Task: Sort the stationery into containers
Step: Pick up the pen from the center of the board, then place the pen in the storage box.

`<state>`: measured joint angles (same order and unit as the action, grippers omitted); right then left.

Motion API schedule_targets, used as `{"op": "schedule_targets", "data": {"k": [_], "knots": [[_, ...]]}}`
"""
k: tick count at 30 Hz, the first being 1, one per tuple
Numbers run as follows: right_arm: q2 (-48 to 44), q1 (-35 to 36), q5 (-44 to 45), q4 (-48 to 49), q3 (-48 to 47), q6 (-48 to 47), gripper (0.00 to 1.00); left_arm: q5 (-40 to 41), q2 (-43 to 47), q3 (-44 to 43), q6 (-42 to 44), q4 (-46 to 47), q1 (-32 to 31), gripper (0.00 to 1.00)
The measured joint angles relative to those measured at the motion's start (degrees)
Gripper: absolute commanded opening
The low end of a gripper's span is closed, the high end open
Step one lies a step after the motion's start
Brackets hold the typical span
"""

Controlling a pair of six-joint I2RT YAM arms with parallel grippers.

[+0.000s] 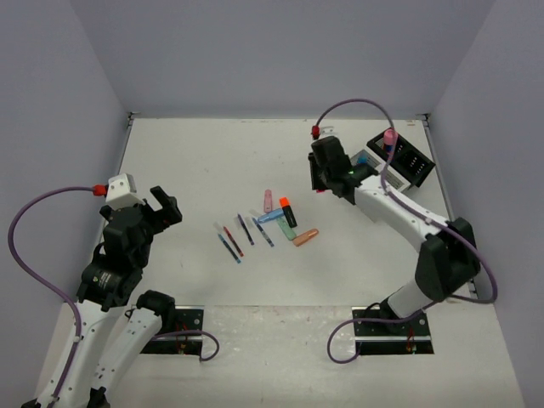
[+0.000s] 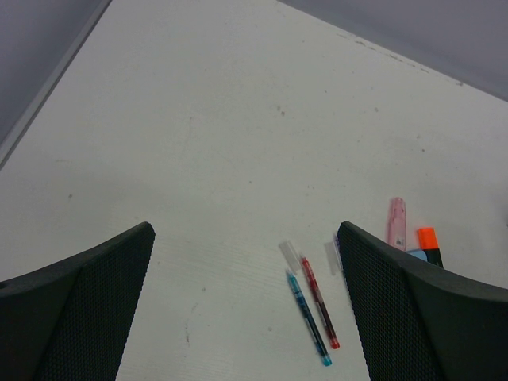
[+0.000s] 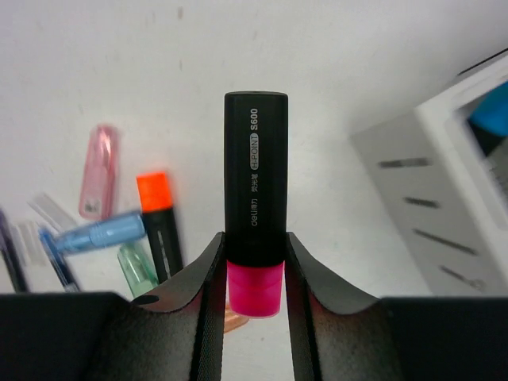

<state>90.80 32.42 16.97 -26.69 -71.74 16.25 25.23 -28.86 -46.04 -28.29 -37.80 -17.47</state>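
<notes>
At 9 o'clock the left gripper [image 1: 167, 206] hangs spread wide, holding nothing. Toward 2 o'clock the right gripper [image 3: 254, 242] pinches a black highlighter [image 3: 254, 159] by its pink end only, so it may pivot or catch the white box [image 3: 429, 182] wall on the drop. Loose at centre: four pens [image 1: 231, 243], five highlighters [image 1: 287, 212]; far at 2 o'clock, two containers, counting the black box [image 1: 414, 163]

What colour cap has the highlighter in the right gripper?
Pink cap, clearest in the right wrist view.
</notes>
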Motion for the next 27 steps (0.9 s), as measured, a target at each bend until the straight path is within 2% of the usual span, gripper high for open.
{"op": "schedule_targets", "data": {"k": [4,6,10,19,24,27], "knots": [[-10.02,-7.94,2.55,5.82,1.57,0.11,0.00,0.00,0.00,0.00,0.00,0.02,-0.07,1.00],[-11.19,-12.71,3.87,7.61,1.57,-0.04,0.00,0.00,0.00,0.00,0.00,0.02,-0.09,1.00],[-8.74,-17.52,5.10,8.79,1.48,-0.56,0.02,-0.09,0.00,0.00,0.00,0.03,-0.20,1.00],[0.74,-19.77,4.65,8.76,1.35,-0.70,0.10,-0.13,0.02,0.00,0.00,0.02,-0.31,1.00],[1.08,-20.01,4.96,8.85,0.99,-0.71,0.26,-0.13,0.04,0.00,0.00,0.02,-0.31,1.00],[1.08,-20.10,5.09,8.83,0.95,-0.78,0.39,-0.13,0.12,0.00,0.00,0.02,-0.31,1.00]]}}
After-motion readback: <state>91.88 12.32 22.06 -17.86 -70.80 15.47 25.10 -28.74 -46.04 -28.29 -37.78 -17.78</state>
